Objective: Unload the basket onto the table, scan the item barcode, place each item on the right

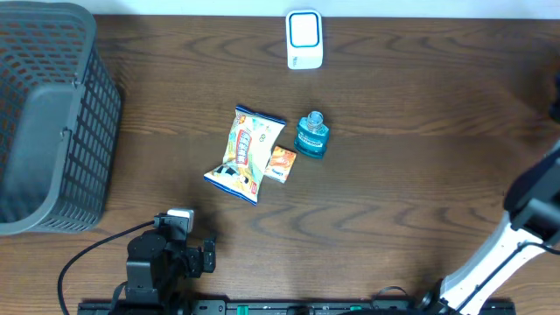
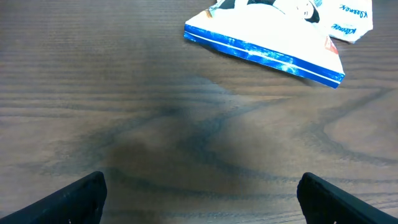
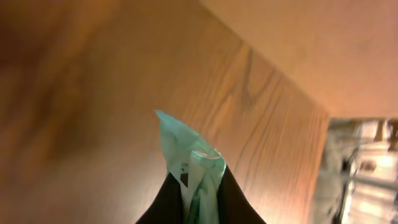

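Clamped tight on a pale green packet (image 3: 189, 155) with the right gripper (image 3: 198, 190). Spread wide with the left gripper (image 2: 202, 202), low over the table (image 2: 124, 93) near the chip bag (image 1: 245, 153). Farther back: blue bottle (image 1: 312, 136), then white scanner (image 1: 304, 39).

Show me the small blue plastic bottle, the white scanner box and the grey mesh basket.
Small blue plastic bottle (image 1: 311, 138): overhead view, on its labelled body.
White scanner box (image 1: 304, 31): overhead view, on its blue-framed face.
Grey mesh basket (image 1: 98, 114): overhead view, on its right-hand wall.
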